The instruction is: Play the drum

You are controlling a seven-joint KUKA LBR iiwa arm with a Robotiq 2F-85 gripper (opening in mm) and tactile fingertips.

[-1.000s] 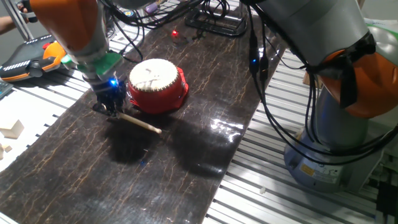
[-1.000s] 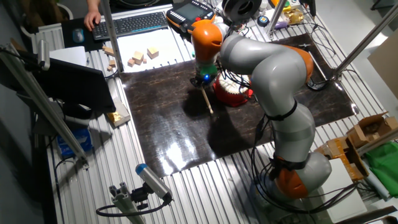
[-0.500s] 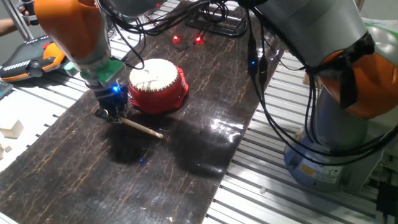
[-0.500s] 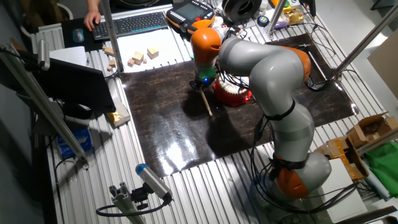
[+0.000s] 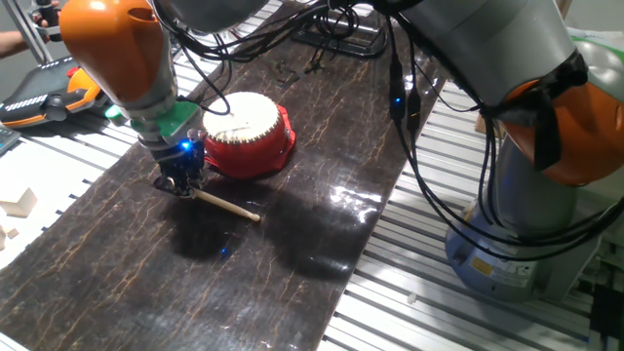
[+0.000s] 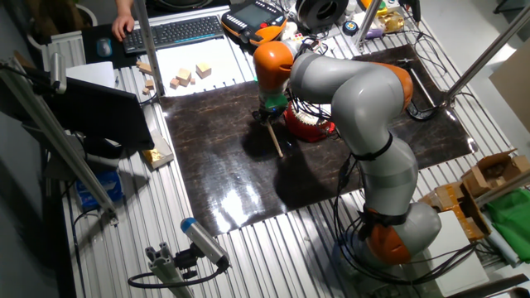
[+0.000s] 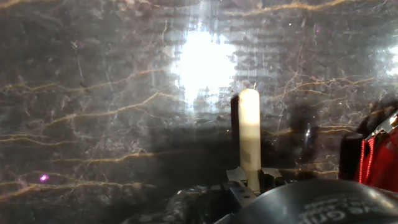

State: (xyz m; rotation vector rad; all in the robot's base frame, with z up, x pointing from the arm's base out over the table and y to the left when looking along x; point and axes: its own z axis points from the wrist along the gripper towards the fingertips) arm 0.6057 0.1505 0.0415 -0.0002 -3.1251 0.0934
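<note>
The drum [image 5: 246, 132] has a red body and a cream skin and stands on the dark marbled mat [image 5: 292, 253]. My gripper [image 5: 181, 185] is just left of it, low over the mat, shut on one end of a thin pale wooden stick [image 5: 228, 207]. The stick slants away from the drum, its free end at the mat. In the other fixed view the gripper [image 6: 269, 119] holds the stick [image 6: 277, 141] beside the drum [image 6: 311, 124]. In the hand view the stick [image 7: 249, 134] points ahead from the gripper [image 7: 251, 182], and the drum's red edge [image 7: 377, 158] is at the right.
Wooden blocks [image 6: 189, 76] and a keyboard [image 6: 174, 31] lie beyond the mat's far edge. A teach pendant [image 5: 49, 93] and more blocks [image 5: 19, 205] lie left of the mat. Cables [image 5: 322, 29] lie at the mat's back. The arm's base [image 5: 526, 234] stands at the right.
My gripper has moved down a little towards the mat with the stick in it, staying beside the drum. The drum has not moved.
</note>
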